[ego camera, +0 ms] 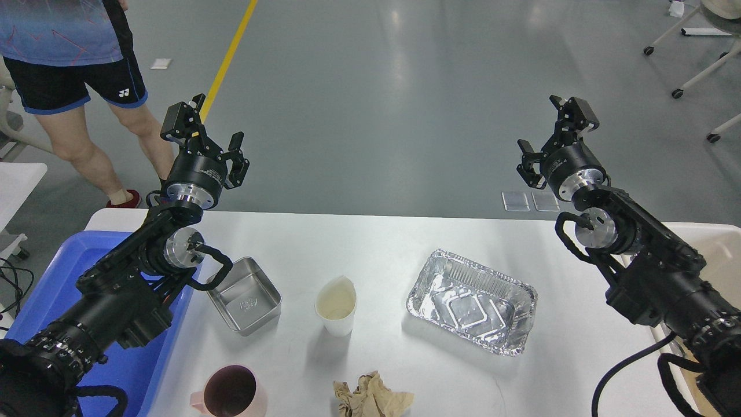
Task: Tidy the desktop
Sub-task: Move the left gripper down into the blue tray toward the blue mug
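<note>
The left gripper point(207, 134) is held up in the air above the far left corner of the desktop point(382, 243), with its two fingers spread apart and nothing between them. The right gripper point(550, 136) is also raised, above the far right part of the desktop, and its fingers are spread too, holding nothing.

The desktop is the wide white surface that lies below both grippers and fills the lower half of the view. Below the left gripper and a little to its right, a small square steel tray point(245, 296) stands on the desktop, close to the forearm of the left arm. To the right of this tray there is a white paper cup point(336, 306) with a bent rim, standing upright. Between the two grippers, but nearer to me than both, a rectangular aluminium foil tray point(472, 301) lies on the desktop; it is closer to the right arm. At the near edge, well below the left gripper, I see a pink mug point(230, 392) with a dark inside, and beside it, to the right, a crumpled brown paper point(370, 397).

Under the left arm there is a blue plastic tray point(58, 272) at the left end of the desktop. Behind the left gripper a person point(75, 69) in dark shorts stands on the grey floor.
</note>
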Motion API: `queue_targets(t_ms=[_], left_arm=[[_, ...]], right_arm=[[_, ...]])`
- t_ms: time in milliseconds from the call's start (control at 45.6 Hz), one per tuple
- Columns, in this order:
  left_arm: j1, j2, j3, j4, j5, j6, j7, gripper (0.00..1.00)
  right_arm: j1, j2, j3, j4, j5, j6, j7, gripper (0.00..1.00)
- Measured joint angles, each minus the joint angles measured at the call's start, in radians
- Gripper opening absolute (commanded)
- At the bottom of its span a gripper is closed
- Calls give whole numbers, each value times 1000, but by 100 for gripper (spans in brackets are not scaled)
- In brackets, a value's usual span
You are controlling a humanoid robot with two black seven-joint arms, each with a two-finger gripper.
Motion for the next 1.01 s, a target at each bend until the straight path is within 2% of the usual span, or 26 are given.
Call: queue_targets(t_ms=[44, 110, 132, 219, 263, 373, 593, 658, 702, 834, 900, 1010], left_arm=[[2, 22, 3, -41, -1, 1, 25, 97], [4, 64, 22, -89, -1, 3, 92, 97], [4, 89, 51, -109, -2, 4, 132, 97], [-1, 163, 156, -167, -3, 5, 195, 97], [-2, 250, 235, -244, -5, 5, 212, 97], [2, 425, 321, -388, -7, 5, 222, 97], [-3, 823, 415, -691, -7, -21, 234, 97], [-8, 945, 437, -782, -3, -63, 264, 97], [-9, 1020, 451, -833, -1, -106, 299, 97], [-10, 1190, 469, -900, 14, -229, 400, 97], [-6, 1245, 485, -906, 41, -264, 422, 96], [1, 1304, 540, -910, 164, -287, 427, 94]], right_arm=[[-1, 0, 0, 3, 0, -1, 0, 100], [-8, 0, 0, 5, 0, -1, 0, 100], [-10, 0, 0, 7, 0, -1, 0, 100], [-13, -2, 0, 10, 0, -1, 0, 100], [-13, -3, 0, 10, 0, -2, 0, 100], [-13, -7, 2, 10, 0, -2, 0, 100], [-15, -12, 5, 11, 0, -1, 0, 100], [-15, -12, 5, 12, 0, 0, 0, 100], [-16, -13, 5, 12, 0, 0, 0, 100], [-19, -13, 5, 12, 0, 0, 0, 100], [-19, -13, 5, 12, 0, 0, 0, 100], [-20, -11, 5, 12, 0, 0, 0, 100]])
